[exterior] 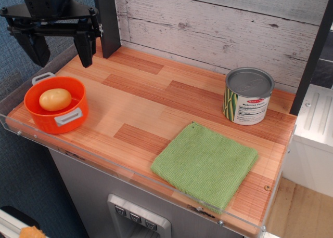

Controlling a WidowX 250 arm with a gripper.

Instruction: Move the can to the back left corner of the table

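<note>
The can (249, 96) stood upright at the far right of the table (151, 100), close to the plank wall (218, 20). Just in front of it lay a green cloth (205, 164). At the left edge sat an orange bowl (55, 104) holding an egg (55, 98). Above the bowl hung the claw (60, 48), fingers spread wide, gripping nothing.

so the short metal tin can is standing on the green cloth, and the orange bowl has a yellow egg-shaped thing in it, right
Not quite. The short metal tin can stands on the bare wooden table top, behind the green cloth and apart from it, as observation.image shows. The orange bowl does hold a yellow egg-shaped thing.
</note>
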